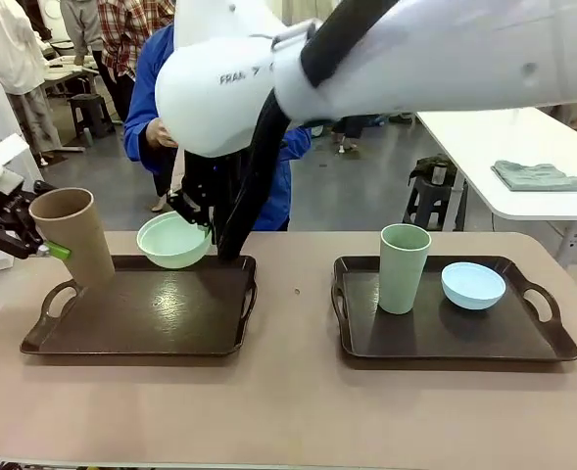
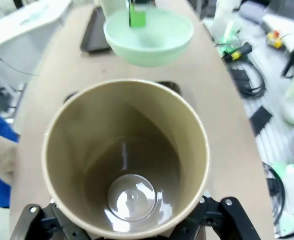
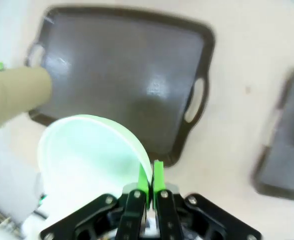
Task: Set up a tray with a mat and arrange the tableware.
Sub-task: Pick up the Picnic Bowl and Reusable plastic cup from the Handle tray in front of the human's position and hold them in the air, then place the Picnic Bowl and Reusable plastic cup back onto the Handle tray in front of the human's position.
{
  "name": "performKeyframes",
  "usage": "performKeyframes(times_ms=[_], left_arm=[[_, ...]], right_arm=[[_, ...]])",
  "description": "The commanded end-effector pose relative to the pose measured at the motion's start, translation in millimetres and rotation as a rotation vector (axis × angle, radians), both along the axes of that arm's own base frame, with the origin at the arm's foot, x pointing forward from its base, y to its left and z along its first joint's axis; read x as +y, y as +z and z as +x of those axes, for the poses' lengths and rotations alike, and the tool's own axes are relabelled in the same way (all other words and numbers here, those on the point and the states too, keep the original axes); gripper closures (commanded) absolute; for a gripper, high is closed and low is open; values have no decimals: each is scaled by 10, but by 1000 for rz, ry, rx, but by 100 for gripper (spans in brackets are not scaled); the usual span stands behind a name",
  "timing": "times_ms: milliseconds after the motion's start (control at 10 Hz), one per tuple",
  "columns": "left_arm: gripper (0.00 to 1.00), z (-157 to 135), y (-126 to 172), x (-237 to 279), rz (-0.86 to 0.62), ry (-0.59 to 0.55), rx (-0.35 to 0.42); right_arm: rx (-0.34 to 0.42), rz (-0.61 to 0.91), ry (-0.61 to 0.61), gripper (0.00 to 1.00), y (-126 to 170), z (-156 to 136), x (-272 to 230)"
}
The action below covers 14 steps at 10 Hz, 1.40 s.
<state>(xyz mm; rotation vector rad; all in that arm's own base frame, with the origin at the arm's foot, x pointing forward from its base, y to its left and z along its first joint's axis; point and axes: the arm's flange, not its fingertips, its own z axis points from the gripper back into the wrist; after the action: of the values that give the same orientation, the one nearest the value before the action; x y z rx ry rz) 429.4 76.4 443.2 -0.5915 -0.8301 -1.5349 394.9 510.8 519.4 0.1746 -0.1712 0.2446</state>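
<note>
My left gripper (image 1: pixel 51 251) is shut on the tan cup (image 1: pixel 72 235), held tilted over the left end of the left dark tray (image 1: pixel 151 323); the left wrist view looks straight into the cup (image 2: pixel 127 160). My right gripper (image 1: pixel 202 227) is shut on the rim of the mint green bowl (image 1: pixel 170 241), holding it above the far edge of that tray; its green fingertips (image 3: pixel 157 179) pinch the bowl (image 3: pixel 89 155) rim. On the right tray (image 1: pixel 455 338) stand the sage green cup (image 1: pixel 403 267) and the pale blue bowl (image 1: pixel 472 285). No mat is in view.
A person in a blue top (image 1: pixel 151 108) stands at the far side of the table behind the right arm. A white table (image 1: pixel 523 157) with a folded grey cloth (image 1: pixel 536 176) stands at the back right. Bare tabletop lies between the two trays.
</note>
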Motion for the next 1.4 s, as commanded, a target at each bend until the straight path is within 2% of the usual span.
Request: performKeyframes(times_ms=[0, 200, 300, 1300], left_arm=[[100, -279, 277, -63, 11, 21, 4], [100, -372, 421, -67, 25, 64, 65], [100, -218, 347, -46, 11, 23, -4], [100, -218, 347, -46, 11, 23, -4]], right_arm=[[-50, 13, -66, 100, 23, -300, -259], [2, 35, -69, 100, -39, -185, -312], [-29, 6, -35, 100, 201, -231, -181], [-29, 6, -35, 100, 201, -231, -181]])
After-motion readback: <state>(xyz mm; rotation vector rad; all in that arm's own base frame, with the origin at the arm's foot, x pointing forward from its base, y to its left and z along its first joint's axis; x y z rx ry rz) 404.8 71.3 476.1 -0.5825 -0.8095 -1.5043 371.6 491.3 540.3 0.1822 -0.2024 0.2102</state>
